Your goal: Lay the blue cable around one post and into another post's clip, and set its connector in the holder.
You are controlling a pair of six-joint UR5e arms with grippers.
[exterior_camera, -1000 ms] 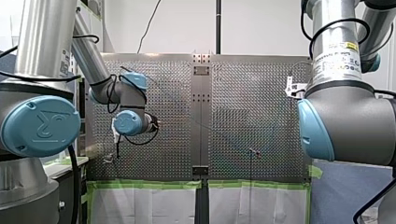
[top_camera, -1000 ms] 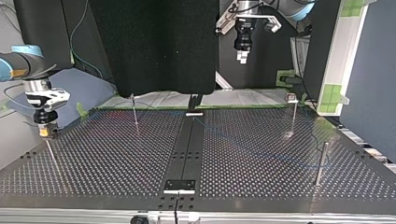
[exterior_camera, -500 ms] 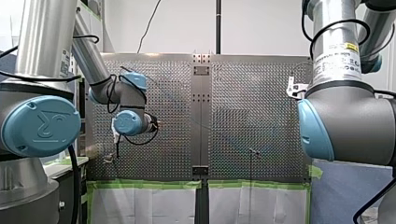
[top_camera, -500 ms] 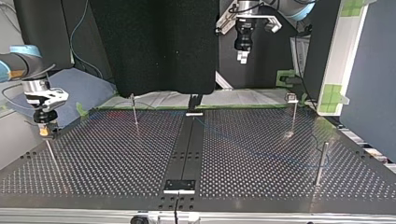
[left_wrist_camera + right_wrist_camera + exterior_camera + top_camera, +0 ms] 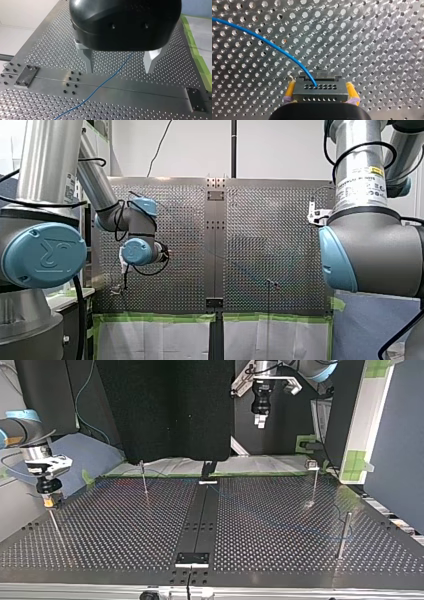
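Blue and thin, the cable ran out of the dark grey, hole-studded connector block. My right gripper clamped that block between its yellow pads. From there the cable curved away over the perforated metal table. In the top view this gripper hung low at the table's left edge.

My left gripper, black with metal fingers, was spread wide and held nothing. The cable lay on the table below it, crossing the smooth centre strip. In the top view it hung high over the far edge. A thin metal post stood far left. A clip-topped post and a stouter plain post stood at the right.
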